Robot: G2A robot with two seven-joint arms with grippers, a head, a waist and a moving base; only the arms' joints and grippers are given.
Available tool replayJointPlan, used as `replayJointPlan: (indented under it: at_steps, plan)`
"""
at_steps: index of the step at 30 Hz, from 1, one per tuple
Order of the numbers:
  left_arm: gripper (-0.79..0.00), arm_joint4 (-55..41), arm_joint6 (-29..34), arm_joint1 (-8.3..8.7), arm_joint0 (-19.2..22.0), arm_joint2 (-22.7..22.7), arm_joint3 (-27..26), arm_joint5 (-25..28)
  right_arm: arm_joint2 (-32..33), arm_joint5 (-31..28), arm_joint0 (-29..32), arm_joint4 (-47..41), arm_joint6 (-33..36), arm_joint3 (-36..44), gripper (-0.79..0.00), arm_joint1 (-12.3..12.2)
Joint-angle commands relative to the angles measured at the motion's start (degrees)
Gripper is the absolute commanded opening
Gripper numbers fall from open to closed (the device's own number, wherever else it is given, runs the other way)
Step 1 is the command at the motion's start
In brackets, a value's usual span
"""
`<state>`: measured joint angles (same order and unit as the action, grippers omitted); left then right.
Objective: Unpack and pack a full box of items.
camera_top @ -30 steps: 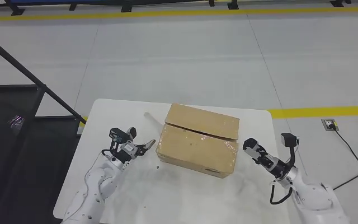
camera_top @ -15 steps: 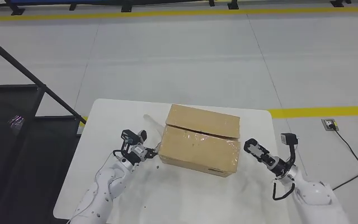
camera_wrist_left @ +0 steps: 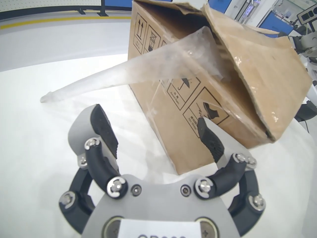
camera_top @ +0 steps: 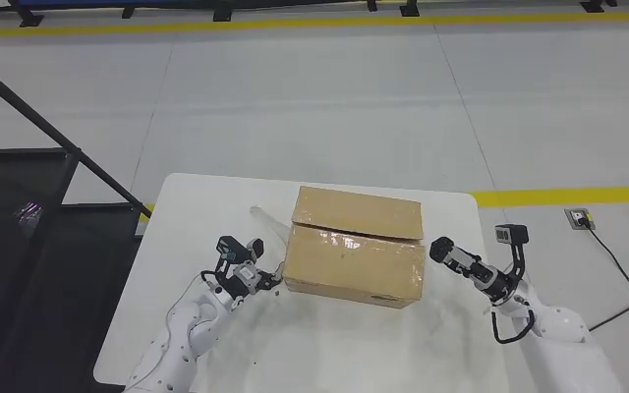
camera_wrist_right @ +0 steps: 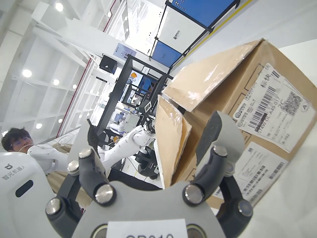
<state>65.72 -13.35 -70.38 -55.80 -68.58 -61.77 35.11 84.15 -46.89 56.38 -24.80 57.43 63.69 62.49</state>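
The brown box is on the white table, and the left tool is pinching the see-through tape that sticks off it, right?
Not quite. In the left wrist view the left tool is open and pinches nothing; the see-through tape just sticks off the brown box. The box is on the white table.

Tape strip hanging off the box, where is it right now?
In the top view the clear tape strip sticks out from the cardboard box's left end over the table, just beyond the left claw.
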Motion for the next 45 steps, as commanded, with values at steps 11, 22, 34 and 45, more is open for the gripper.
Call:
replayJointPlan:
  at_steps: [11, 22, 34, 45]
  plan:
    - [0.0, -1.59, -0.8, 0.13, -1.38, -1.1, -1.45, -0.97, -5.43, -0.46, -1.87, -5.03, -0.49, -1.28, 0.0, -0.53]
    - [0.0, -7.36, -1.44, 0.37, -2.81, -4.15, -4.67, -1.04, -6.33, -1.07, 5.96, -12.4, -1.07, 15.71, 0.0, -4.34]
    - [0.0, -8.75, 5.27, 2.43, -9.64, -8.39, -16.61, 12.86, -13.67, -11.12, 14.06, 12.89, -11.13, 26.97, 0.0, -14.19]
    - [0.0, -1.83, 11.53, 3.77, -12.74, -9.92, -18.44, 14.11, -19.4, -11.12, 11.26, 11.98, -11.15, 27.13, 0.0, -17.94]
